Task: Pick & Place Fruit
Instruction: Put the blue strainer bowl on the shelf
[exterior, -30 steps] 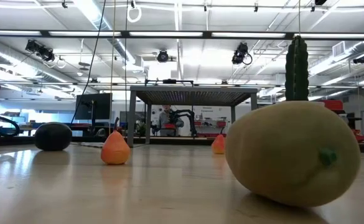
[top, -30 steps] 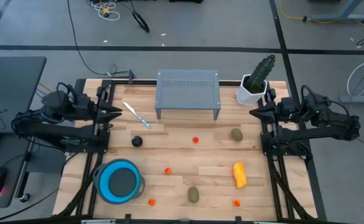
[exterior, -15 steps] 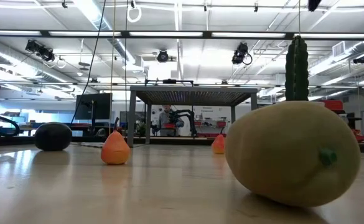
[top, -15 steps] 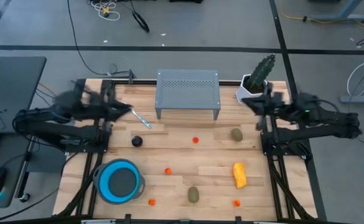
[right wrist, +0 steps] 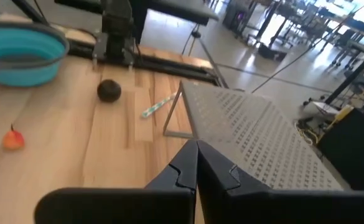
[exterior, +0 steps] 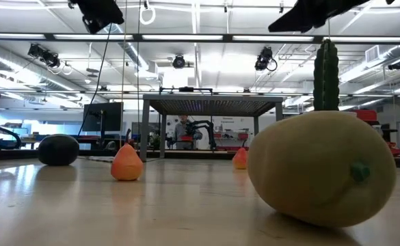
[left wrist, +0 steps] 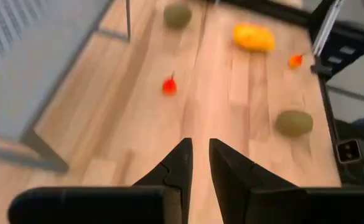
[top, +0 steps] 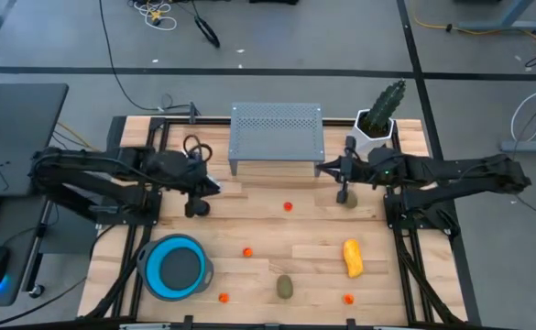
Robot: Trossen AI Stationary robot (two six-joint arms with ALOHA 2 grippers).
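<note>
The left gripper (left wrist: 198, 163) is held narrowly parted and empty above the black ball (top: 197, 209). The right gripper (right wrist: 196, 163) is closed, empty, over an olive oval (top: 347, 197).

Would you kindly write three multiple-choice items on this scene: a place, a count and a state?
1. Where on the table is the blue bowl? A. right side B. left side C. dead centre
2. How many tiny orange-red balls lie out? A. two B. four C. six
3. The right gripper has its jaws: A. wide open B. shut, empty C. shut on fruit
Answers: B, high view shows it left; B, four dots on the wood; B, they meet with nothing between.
</note>
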